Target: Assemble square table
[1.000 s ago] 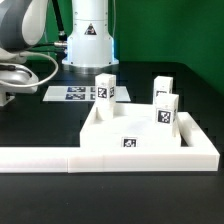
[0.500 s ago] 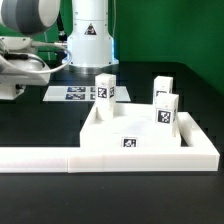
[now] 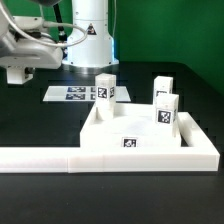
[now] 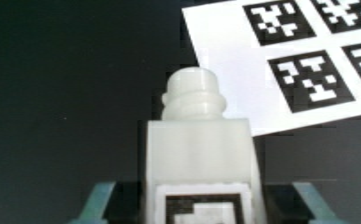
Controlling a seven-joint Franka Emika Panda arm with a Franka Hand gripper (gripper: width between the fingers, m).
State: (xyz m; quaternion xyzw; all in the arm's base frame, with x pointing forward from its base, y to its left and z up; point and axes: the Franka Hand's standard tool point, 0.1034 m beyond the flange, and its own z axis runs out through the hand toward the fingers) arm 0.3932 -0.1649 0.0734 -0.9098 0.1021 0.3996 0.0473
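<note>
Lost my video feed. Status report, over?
Gripper shut on a table leg, above the marker board's edge. Square table has three legs standing. Nothing in the way.

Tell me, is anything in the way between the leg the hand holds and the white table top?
Nothing tall. Only the flat marker board lies between the leg in the hand and the table top. Another leg stands upright at the top's corner toward the exterior view's left.
</note>
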